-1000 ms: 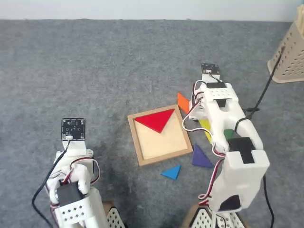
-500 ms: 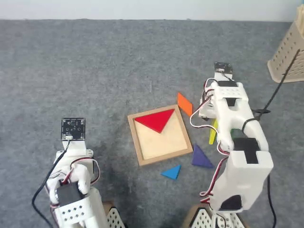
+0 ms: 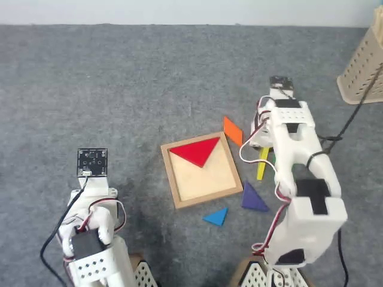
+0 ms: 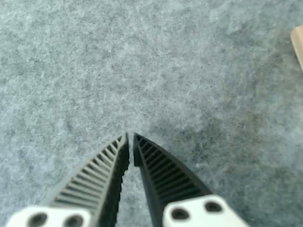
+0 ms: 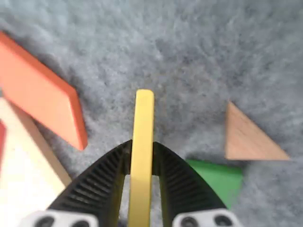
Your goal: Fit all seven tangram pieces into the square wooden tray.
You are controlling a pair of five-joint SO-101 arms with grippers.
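Observation:
The square wooden tray (image 3: 177,185) lies mid-table with a red triangle (image 3: 196,150) in its far part. My right gripper (image 5: 142,147) is shut on a yellow piece (image 5: 143,124), held on edge just right of the tray, seen as a thin yellow strip (image 3: 262,163) in the high view. An orange parallelogram (image 3: 233,131) lies by the tray's far right corner. A purple triangle (image 3: 254,197) and a blue triangle (image 3: 216,216) lie at the tray's near right. A green piece (image 5: 215,178) and a plain wooden triangle (image 5: 248,138) lie below the gripper. My left gripper (image 4: 130,138) is shut over bare carpet.
Grey carpet covers the table. The left arm (image 3: 90,233) sits folded at the near left, well clear of the tray, whose corner (image 4: 298,42) shows at the left wrist view's edge. A beige perforated holder (image 3: 365,66) stands at the far right.
The right arm has swung a little right and away from the tray, and the yellow piece has come up on edge in its gripper. The left arm has not moved.

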